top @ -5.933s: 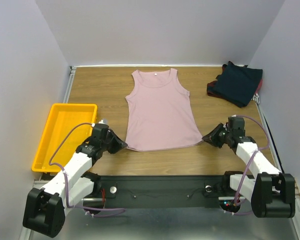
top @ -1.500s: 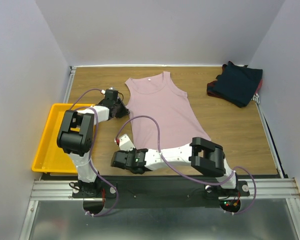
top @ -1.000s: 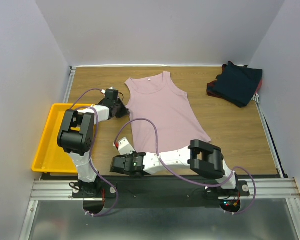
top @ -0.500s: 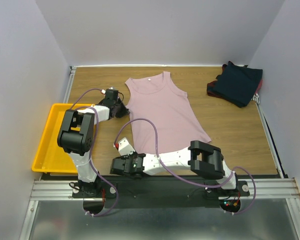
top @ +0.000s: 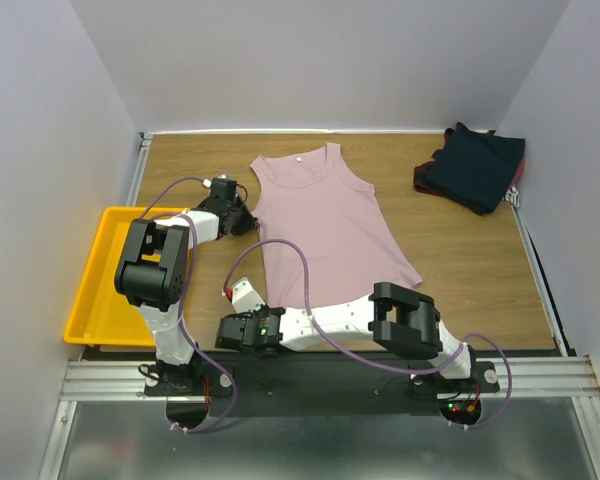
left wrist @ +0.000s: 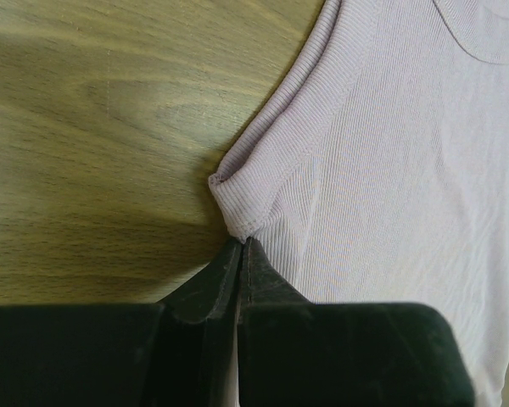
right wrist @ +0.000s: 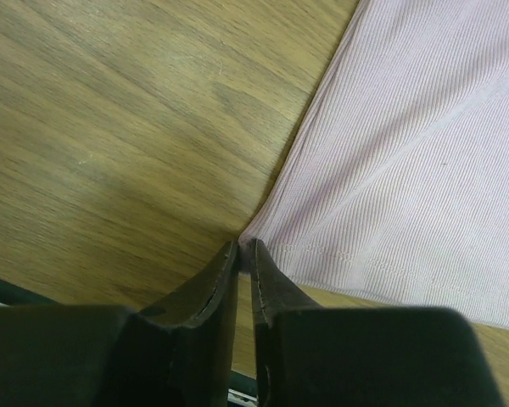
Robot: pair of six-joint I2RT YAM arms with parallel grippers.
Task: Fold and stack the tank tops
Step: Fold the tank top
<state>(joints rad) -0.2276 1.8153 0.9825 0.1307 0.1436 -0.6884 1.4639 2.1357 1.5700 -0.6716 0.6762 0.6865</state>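
Note:
The dusty pink tank top (top: 325,215) lies flat mid-table, neck to the far side, its lower part skewed. My left gripper (top: 244,218) is shut on its left armhole edge; in the left wrist view the tips (left wrist: 242,242) pinch a bunched fold of pink knit (left wrist: 390,153). My right arm reaches across the near edge, and my right gripper (top: 224,334) is shut on the top's lower left hem corner, which shows pinched at the tips (right wrist: 246,247) beside the pink hem (right wrist: 424,170). The dark navy tank tops (top: 475,166) lie in a heap at the far right.
A yellow plastic tray (top: 120,270) sits at the table's left edge, close to the left arm. The right arm's body and purple cable (top: 310,270) lie over the top's lower part. Grey walls close in the table on three sides.
Since the earliest frame both arms left the near corners and took hold of the top's left side. In the last second the right gripper shifted slightly left and nearer. The left arm is still.

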